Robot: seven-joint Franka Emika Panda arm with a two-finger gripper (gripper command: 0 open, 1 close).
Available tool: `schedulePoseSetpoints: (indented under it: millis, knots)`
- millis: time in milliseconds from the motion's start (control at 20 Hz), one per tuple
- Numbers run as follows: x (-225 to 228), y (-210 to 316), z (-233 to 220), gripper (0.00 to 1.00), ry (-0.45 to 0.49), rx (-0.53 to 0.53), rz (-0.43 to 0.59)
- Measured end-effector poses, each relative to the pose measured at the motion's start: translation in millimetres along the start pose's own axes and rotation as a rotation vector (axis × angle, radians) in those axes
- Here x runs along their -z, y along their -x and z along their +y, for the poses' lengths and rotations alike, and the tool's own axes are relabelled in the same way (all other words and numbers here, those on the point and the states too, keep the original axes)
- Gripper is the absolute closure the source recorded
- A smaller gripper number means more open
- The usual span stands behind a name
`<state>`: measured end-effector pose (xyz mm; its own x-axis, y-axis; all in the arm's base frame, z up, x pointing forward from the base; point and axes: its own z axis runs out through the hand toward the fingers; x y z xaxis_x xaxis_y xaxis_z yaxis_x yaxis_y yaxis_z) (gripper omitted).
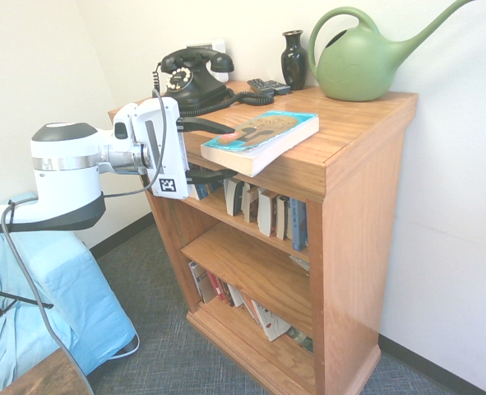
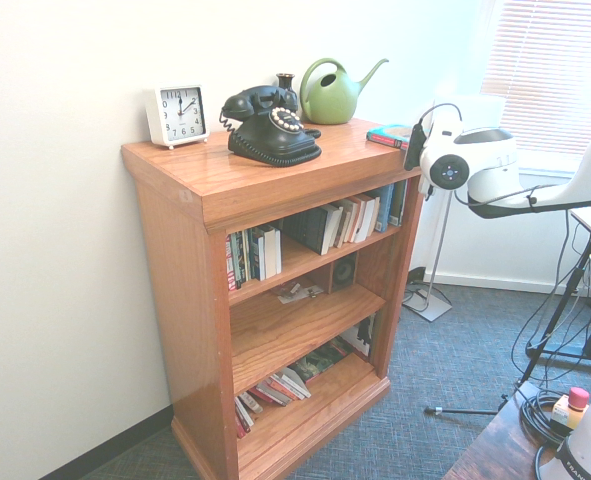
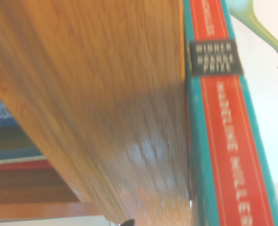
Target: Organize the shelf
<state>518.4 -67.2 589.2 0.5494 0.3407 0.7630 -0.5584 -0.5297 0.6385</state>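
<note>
The shelf (image 1: pixel 349 164) is an orange-brown wooden bookcase against the wall, also in the second exterior view (image 2: pixel 205 260). A teal-covered book (image 1: pixel 263 136) lies flat on its top, its near corner overhanging the front edge. My gripper (image 1: pixel 228 152) is open and level with that corner, one finger above the book and one below the top's overhang, apart from both. From the other side the gripper (image 2: pixel 412 148) stands at the book (image 2: pixel 387 135). The wrist view shows the book's red and teal spine (image 3: pixel 223 141) beside the wooden edge (image 3: pixel 106 117).
On the shelf top stand a black telephone (image 1: pixel 192 78), a dark vase (image 1: pixel 293 59), a green watering can (image 1: pixel 362 62), a remote (image 1: pixel 267 85) and a white clock (image 2: pixel 177 114). Books (image 1: pixel 267 210) fill the upper shelf, and more lie at the bottom (image 1: pixel 234 300). A blue-covered seat (image 1: pixel 53 304) is at the left.
</note>
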Motion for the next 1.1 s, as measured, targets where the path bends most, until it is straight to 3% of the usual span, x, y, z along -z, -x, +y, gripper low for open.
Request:
schedulePoseSetpoints:
  millis: [400,450,1100]
  knots:
    - [-21.1,-12.5,-1.8,0.0,0.018,-0.003,-0.019]
    - [-22.1,-12.4,-2.5,1.0,0.018,-0.002,-0.021]
    - [-29.1,-5.9,-11.3,1.0,0.015,0.011,-0.035]
